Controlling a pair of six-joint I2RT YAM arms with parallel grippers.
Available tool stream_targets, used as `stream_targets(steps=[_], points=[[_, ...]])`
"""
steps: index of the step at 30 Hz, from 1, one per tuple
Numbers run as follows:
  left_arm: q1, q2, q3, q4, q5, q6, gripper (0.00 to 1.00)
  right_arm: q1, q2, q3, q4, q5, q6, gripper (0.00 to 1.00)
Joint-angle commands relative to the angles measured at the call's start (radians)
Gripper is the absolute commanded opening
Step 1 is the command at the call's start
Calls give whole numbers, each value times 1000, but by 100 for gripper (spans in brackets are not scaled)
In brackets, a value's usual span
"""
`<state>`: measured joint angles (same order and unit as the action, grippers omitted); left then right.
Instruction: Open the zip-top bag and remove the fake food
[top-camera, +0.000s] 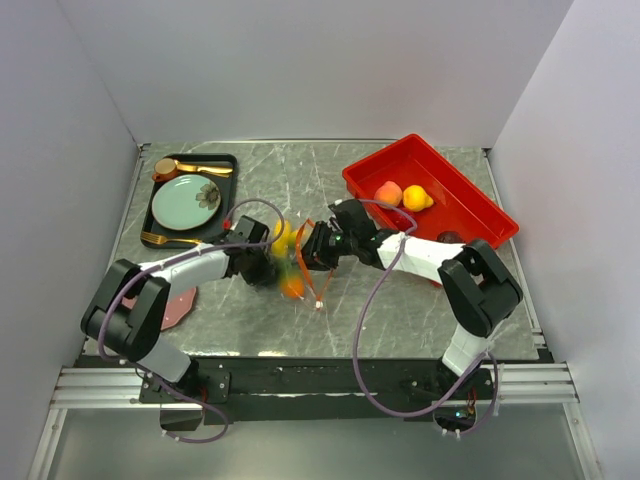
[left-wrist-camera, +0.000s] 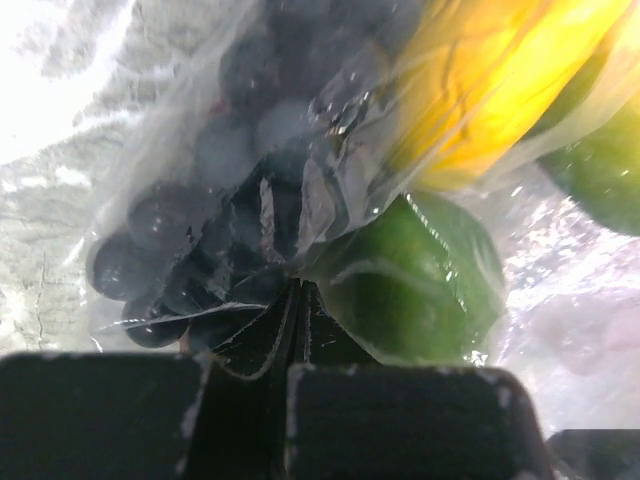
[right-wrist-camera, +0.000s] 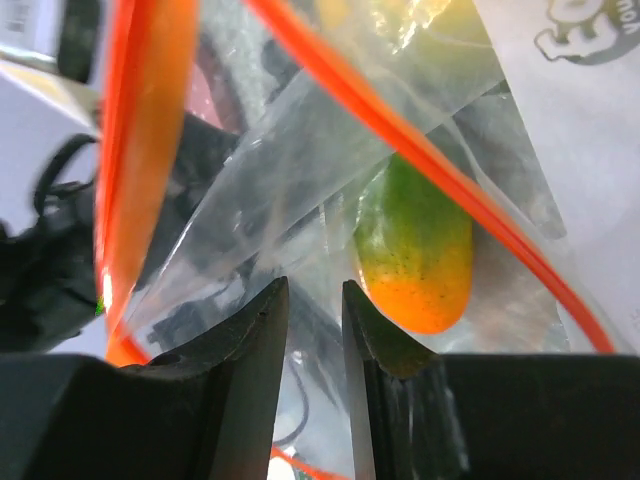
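Note right gripper (right-wrist-camera: 312, 292) nearly closed, only a narrow slit (hold on film: cannot tell). Find fake food (right-wrist-camera: 415, 250) just ahead-right inside zip-top bag (right-wrist-camera: 300, 180), long axis along approach. Treat left gripper (left-wrist-camera: 297, 295) as clamped on bag's opposite end.

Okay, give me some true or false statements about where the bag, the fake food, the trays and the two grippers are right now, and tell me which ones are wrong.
1. The left gripper is shut on the plastic of the zip-top bag. True.
2. The red tray holds nothing. False: a peach piece and a yellow piece lie in it.
3. A dark purple grape bunch is inside the bag. True.
4. The mint-green plate sits in the red tray. False: it sits in the black tray at the far left.
5. The right gripper is at the bag, near its orange zip strip. True.
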<state>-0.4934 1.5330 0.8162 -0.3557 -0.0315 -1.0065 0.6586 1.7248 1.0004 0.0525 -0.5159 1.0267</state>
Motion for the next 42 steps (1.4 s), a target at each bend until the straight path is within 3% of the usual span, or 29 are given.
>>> stream_targets(steps=[1, 13, 21, 35, 42], points=[[-7, -3, -14, -23, -18, 25, 1, 7, -25, -16, -9, 26, -34, 36], [-8, -120, 81, -124, -4, 69, 1, 4, -70, -77, -128, 192, -62, 34], [-8, -142, 61, -111, 57, 48, 1, 6, -44, -95, -56, 142, -54, 35], [-22, -50, 11, 6, 105, 2, 1, 73, 56, 32, -46, 99, -111, 48], [-40, -14, 3, 20, 108, -3, 1, 110, 90, 79, -108, 132, -137, 66]])
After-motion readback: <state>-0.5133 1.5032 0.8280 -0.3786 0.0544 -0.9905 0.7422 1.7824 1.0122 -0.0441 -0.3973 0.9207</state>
